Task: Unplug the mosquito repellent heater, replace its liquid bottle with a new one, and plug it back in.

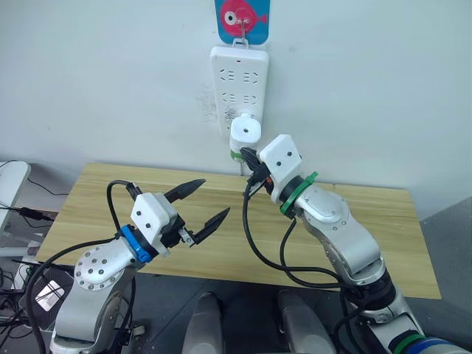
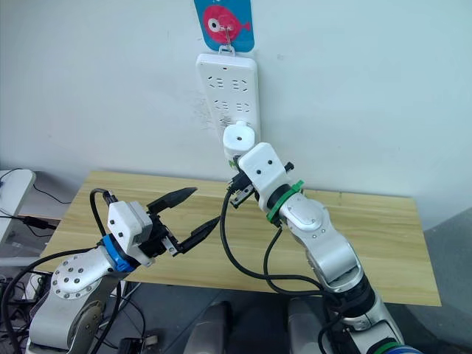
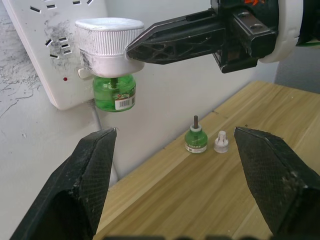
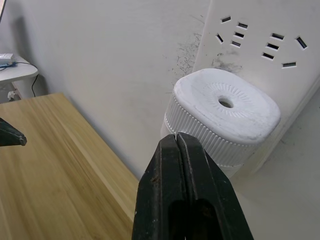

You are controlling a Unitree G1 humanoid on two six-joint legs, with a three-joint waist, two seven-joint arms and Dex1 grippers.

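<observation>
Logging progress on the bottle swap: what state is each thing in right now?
Mosquito repellent heater: plugged into the power strip, green bottle attached.
Spare green bottle: upright on the table, uncapped.
White cap: beside it.
Right gripper: shut, at the heater.
Left gripper: open, empty.

Lighting bright, even, diffuse; no glare on the white wall [image 1: 96,81]. Soft shadows only: faint one beside the power strip [image 1: 239,81], darker beneath the wooden table [image 1: 383,221] edge. Right gripper [image 4: 181,150] fingertips slightly soft up close; heater [image 4: 225,117] just beyond them sharp.
</observation>
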